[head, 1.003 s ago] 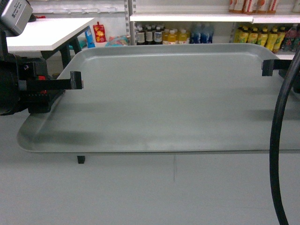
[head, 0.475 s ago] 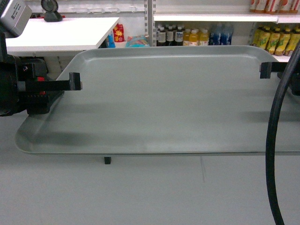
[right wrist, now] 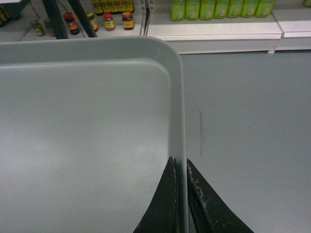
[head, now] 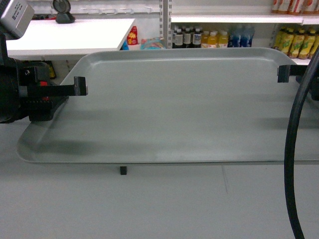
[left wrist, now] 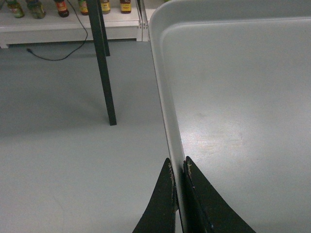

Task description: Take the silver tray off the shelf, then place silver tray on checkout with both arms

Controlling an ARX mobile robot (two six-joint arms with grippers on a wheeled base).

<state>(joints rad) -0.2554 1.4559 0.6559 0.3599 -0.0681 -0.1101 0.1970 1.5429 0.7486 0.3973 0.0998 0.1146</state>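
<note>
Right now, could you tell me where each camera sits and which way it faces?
Head: on the robot, looking forward over the tray toward shelves; both arms show.
Left wrist: looks along the tray's left rim; left gripper clamps it.
Right wrist: looks along the right rim; right gripper clamps it.
Shared: all show the tray.

This is a shop. White shelves (head: 224, 19) along the back wall hold rows of drink bottles (head: 212, 38) and jars (right wrist: 108, 20). A white bench (head: 70, 35) stands nearby on a grey floor (left wrist: 73, 155).
</note>
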